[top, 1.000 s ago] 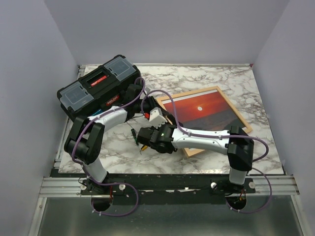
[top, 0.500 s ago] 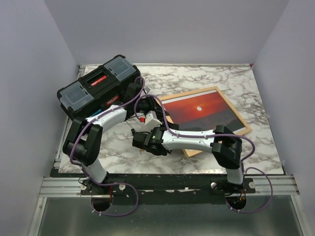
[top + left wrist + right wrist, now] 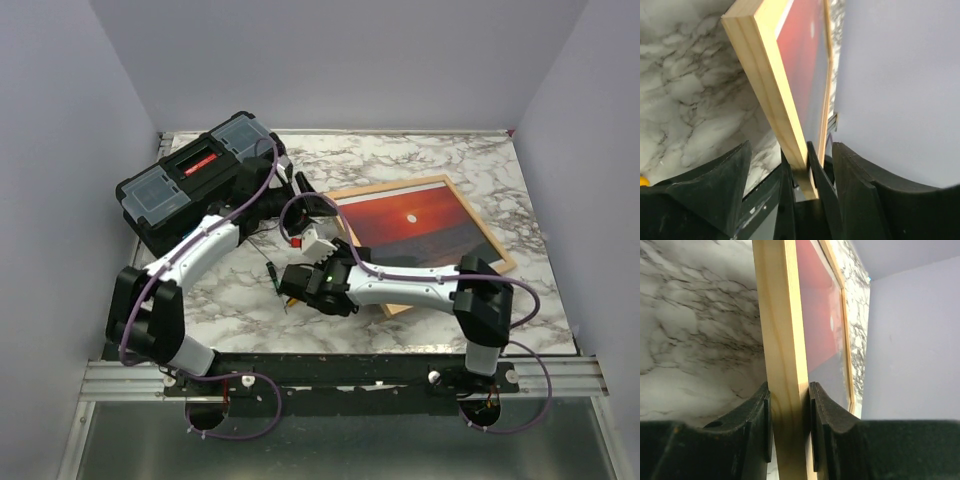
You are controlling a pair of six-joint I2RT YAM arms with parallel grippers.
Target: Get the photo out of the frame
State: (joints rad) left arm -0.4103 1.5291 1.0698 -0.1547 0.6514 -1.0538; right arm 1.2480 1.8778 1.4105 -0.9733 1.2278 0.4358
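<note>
the thin light-wood rectangular picture frame point(image 3: 782, 340) was clamped at its edge by the right hand point(image 3: 789, 410); the left hand point(image 3: 791, 160) was spread open astride it

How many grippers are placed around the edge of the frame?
2. The right gripper is closed on the wooden edge of the frame. The left gripper stands open around the same frame's edge. No other gripper is in view.
</note>
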